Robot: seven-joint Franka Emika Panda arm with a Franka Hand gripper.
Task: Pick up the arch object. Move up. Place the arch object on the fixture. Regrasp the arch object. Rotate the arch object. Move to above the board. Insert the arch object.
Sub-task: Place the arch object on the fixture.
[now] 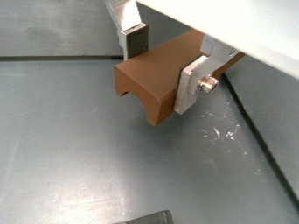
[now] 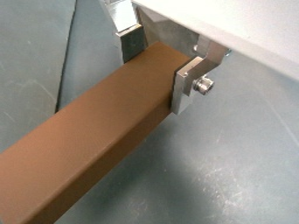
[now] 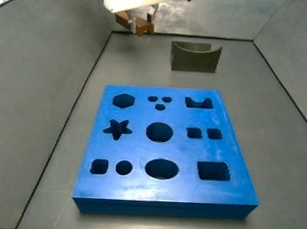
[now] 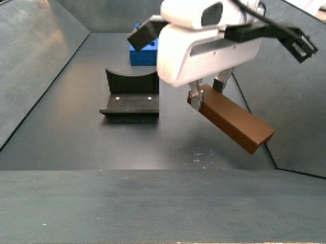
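Note:
The arch object (image 4: 235,122), a long orange-brown bar, hangs tilted in the air above the grey floor. My gripper (image 4: 204,95) is shut on one end of it. In both wrist views the silver fingers clamp its two sides, gripper (image 1: 163,68) and gripper (image 2: 160,68), and the bar (image 2: 87,149) stretches away from the jaws. Its end face with the arch cut-out (image 1: 146,92) shows in a wrist view. The dark scooped fixture (image 4: 128,86) stands on the floor beside and below the gripper, apart from the bar. The blue board (image 3: 135,149) lies on the floor with its dark cut-outs.
Sloping grey walls (image 3: 68,73) enclose the floor on the sides. In a side view the fixture (image 3: 194,58) stands between the board and the gripper (image 3: 139,19) at the far end. The board (image 4: 144,52) shows behind the arm's white body.

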